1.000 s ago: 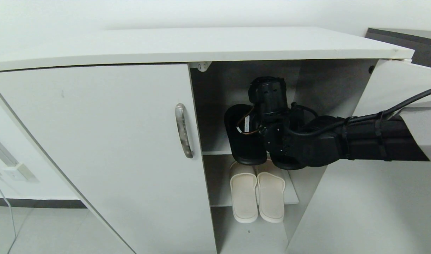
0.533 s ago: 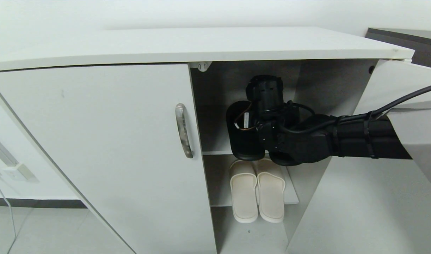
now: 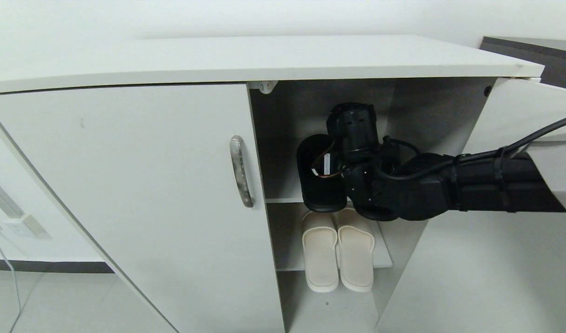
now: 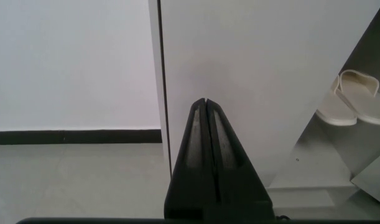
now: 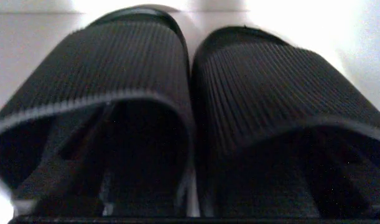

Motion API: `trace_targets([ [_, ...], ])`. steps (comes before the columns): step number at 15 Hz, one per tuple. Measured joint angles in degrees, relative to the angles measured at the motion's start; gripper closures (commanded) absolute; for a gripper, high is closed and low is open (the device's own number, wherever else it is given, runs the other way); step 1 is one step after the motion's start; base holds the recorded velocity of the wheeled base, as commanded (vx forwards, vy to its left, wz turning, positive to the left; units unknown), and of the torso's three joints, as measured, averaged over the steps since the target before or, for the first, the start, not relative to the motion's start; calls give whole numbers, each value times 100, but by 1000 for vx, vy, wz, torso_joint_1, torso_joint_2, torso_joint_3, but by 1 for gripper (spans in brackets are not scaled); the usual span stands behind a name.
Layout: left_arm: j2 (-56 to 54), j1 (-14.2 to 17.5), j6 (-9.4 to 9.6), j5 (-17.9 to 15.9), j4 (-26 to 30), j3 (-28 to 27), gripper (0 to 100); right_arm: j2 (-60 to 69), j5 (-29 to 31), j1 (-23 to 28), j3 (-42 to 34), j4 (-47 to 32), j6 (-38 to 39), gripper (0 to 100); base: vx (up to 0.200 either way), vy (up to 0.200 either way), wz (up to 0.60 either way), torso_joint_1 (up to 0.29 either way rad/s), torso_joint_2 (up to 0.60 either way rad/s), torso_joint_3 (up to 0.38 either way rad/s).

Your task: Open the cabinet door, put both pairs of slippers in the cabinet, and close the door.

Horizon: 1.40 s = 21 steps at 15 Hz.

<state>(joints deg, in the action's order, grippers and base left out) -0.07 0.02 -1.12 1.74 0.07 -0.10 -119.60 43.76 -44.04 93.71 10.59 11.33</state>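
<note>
**Cabinet** (image 3: 264, 55): white, two doors. The right door (image 3: 519, 106) is swung open. The left door (image 3: 125, 185) is shut, with nothing at its handle (image 3: 241, 171).

**White slippers** (image 3: 338, 249): one pair, side by side on the lower shelf (image 3: 286, 240), toes inward, heels hanging over its front edge. Stowed.

**Black slippers** (image 3: 320, 185): one pair, side by side at the upper shelf (image 3: 283, 200), heels just past its front edge.

**Right gripper** (image 3: 352, 182): inside the opening, tight against the heel end of the black pair. The right wrist view looks straight into both ribbed straps. Whether it clamps the pair or sits loose cannot be told.

**Left gripper** (image 4: 206, 106): fingers pressed together with nothing between them. It is low in front of the left door, well apart from both pairs.

**Step in hand (judged):** seating the black pair on the upper shelf.

**Method:**
- Push the pair deeper so the heels clear the front edge; otherwise the door may catch them.
- Set the soles flat before withdrawing.
- Draw the arm straight out and level, so it neither drags the pair back nor knocks the white pair below.
- The white heels overhang too and may want a nudge inward.

**Outstanding:** closing the right door.
</note>
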Motion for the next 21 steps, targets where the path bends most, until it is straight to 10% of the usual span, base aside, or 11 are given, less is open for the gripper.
trace_targets([
  [9,0,0,0,0,2,0,100,1641,-296,-735,-2046,254,271,0,0,0,0,0,0,0],
  [14,0,2,1,0,2,0,100,2214,-829,-907,-3497,2044,-40,0,0,0,0,0,0,0],
  [21,0,0,1,-2,4,0,100,2380,-890,-920,-3771,2139,-158,0,-86,0,0,3,0,1],
])
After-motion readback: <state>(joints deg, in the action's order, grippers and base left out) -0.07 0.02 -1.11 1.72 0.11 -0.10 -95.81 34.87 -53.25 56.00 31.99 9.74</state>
